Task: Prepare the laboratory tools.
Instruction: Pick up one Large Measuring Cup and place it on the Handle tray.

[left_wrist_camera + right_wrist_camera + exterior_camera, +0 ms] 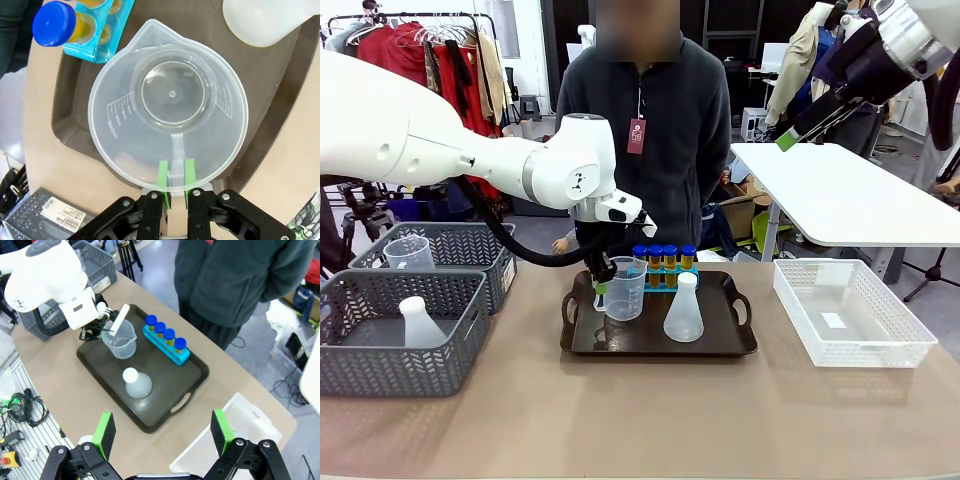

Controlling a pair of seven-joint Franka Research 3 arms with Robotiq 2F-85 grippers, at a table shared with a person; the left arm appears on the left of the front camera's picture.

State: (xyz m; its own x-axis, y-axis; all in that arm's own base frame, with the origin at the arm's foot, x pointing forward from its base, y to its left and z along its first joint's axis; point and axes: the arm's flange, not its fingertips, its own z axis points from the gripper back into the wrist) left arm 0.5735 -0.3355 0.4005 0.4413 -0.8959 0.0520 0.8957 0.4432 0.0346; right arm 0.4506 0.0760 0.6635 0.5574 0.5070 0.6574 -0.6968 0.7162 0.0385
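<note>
Front view: left gripper (603, 284) down at the left end of the tray (740, 345), pinched on the jug (625, 288) at its left side, where the handle sits. Jug upright, seemingly resting on the tray floor, spout side away from the pincer toward the tube rack (665, 277). Tubes (663, 256) in a row just behind the jug; flask (684, 312) just to its right, apart from it. Right gripper (786, 139) raised high at the upper right, well apart from the tray. More jugs and flasks waiting in the grey baskets (350, 360) at the left; white basket (920, 350) at the right.

Left wrist view: looking straight down into the jug (170, 105). Green pads (163, 176) pressed together on the handle strip at the rim's near edge, so the jug's whole body hangs forward of the fingers, spout pointing away, toward the rack (102, 37). Flask (265, 20) at the top right, not touching the jug.

Right wrist view: right gripper (162, 432) spread wide, empty, hovering above the table edge, tray (170, 385) below and ahead. Jug (120, 340) at the tray's far-left end under the left arm, flask (136, 382) nearer.

Judged: left arm plainly the one in charge of the jug; next move hinging on the handle-side grip, with release straight back from the handle the safest line, away from rack and flask.
</note>
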